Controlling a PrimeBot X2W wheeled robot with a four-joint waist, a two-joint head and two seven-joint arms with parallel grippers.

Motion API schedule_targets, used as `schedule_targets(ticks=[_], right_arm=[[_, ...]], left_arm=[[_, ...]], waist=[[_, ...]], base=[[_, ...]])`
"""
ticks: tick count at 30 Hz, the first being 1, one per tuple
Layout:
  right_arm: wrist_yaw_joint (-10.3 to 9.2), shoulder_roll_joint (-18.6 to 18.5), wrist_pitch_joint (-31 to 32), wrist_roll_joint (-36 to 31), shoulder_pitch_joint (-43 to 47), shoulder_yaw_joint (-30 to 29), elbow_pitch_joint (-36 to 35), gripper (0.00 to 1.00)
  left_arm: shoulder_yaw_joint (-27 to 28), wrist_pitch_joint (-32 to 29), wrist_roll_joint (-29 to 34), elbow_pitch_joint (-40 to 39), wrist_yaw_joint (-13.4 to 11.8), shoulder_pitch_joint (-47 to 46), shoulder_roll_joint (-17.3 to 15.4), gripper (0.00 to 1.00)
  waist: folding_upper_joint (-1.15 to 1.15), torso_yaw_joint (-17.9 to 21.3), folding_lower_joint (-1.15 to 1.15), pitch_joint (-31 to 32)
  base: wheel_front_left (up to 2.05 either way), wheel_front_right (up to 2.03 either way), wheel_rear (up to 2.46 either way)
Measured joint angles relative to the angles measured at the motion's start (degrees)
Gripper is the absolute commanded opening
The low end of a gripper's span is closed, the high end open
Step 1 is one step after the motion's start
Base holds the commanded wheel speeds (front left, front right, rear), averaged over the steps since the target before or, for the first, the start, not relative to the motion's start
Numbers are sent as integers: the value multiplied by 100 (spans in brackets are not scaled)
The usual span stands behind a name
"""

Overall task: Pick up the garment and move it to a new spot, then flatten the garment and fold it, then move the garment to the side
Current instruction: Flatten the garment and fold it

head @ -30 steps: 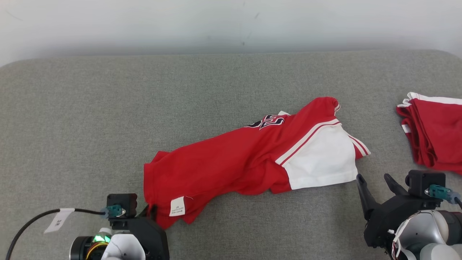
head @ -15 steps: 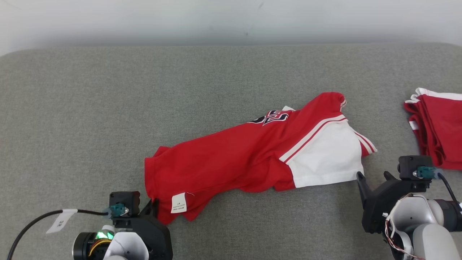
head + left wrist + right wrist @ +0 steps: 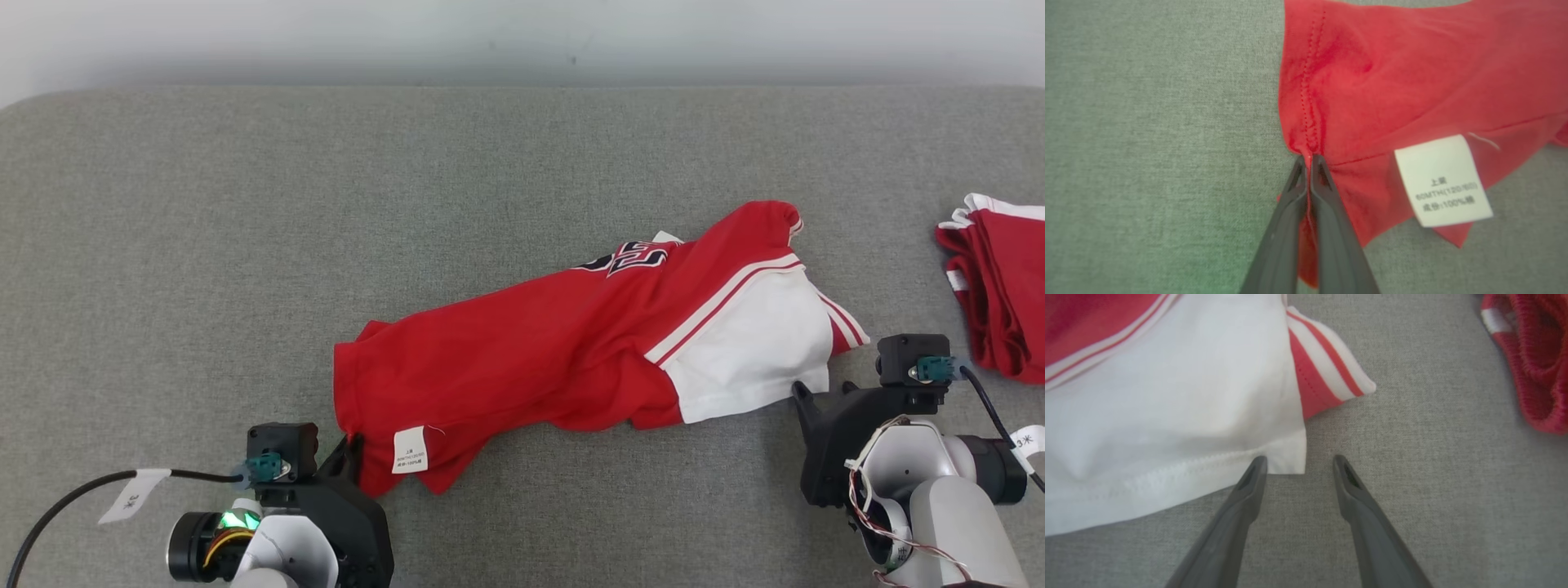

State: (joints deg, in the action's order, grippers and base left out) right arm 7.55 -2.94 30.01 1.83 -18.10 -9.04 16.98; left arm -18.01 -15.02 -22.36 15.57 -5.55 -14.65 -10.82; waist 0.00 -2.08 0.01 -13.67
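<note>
The red-and-white garment (image 3: 571, 343) lies crumpled slantwise across the middle of the grey counter (image 3: 204, 204). The left gripper (image 3: 1308, 163) is pinched tight on its red hem, beside the white label (image 3: 1443, 181). The right gripper (image 3: 1300, 463) stands wide at the white corner, one fingertip on the hem. Bare counter spreads left and back to a pale wall (image 3: 490, 33). A red pile (image 3: 1000, 286) crowds the right edge.

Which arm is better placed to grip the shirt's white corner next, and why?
Right. The right gripper is open, with the white corner at its fingertips. The left gripper is shut on the red hem at the other end of the shirt, so it is busy.
</note>
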Motion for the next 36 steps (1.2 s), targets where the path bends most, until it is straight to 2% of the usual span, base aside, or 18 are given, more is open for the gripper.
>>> schedule_targets(ticks=[1,2,3,4,7,8,9,16,20,24,27,32,36], right_arm=[[0,0,-35,-8,-22,8,29,81],[0,0,-65,-8,-53,18,53,73],[0,0,-79,-8,-76,27,73,73],[0,0,-87,-8,-88,34,92,59],[1,-9,-112,-8,-127,56,162,31],[1,-18,-119,-8,-146,65,177,19],[0,-27,-129,-8,-159,80,190,1],[0,-66,-349,65,-109,142,13,0],[0,-81,-922,1048,-146,444,-572,0],[0,-331,-1176,1403,-319,458,-928,0],[-1,-441,-1348,1853,-737,433,-1169,0],[0,-639,-1187,2393,-1664,792,-1198,0],[0,-1063,-1222,2565,-2825,1428,-967,0]], left_arm=[[0,22,0,0,0,-6,0,0],[-1,31,-1,2,-1,-6,-1,0],[-3,33,-7,3,-2,-6,-1,0],[-7,37,-24,3,-5,-7,0,0],[-21,51,-43,13,-5,-16,-1,0],[-25,53,-46,16,-5,-22,-1,0],[-31,60,-51,20,-5,-31,0,0],[33,482,-145,-86,15,-44,62,0],[334,953,-597,-506,163,-44,292,0],[673,1324,-947,-916,292,-79,349,0],[943,1503,-1279,-1238,393,-271,413,0],[1338,1317,-1788,-1452,486,-987,376,0],[1770,961,-2850,-1432,578,-2044,513,0]], waist=[[0,3,0,0],[0,9,0,0],[0,14,0,-1],[0,18,0,-1],[0,21,0,3],[0,20,0,5],[0,19,0,8],[0,2,0,95],[0,-10,-1,160],[0,42,-1,164],[0,114,-1,124],[0,213,-1,-89],[0,309,0,-402]], base=[[0,0,0],[0,0,0],[0,0,0],[0,0,0],[0,0,0],[0,0,0],[0,0,0],[0,0,0],[0,0,0],[0,0,0],[0,0,0],[0,0,0],[0,0,0]])
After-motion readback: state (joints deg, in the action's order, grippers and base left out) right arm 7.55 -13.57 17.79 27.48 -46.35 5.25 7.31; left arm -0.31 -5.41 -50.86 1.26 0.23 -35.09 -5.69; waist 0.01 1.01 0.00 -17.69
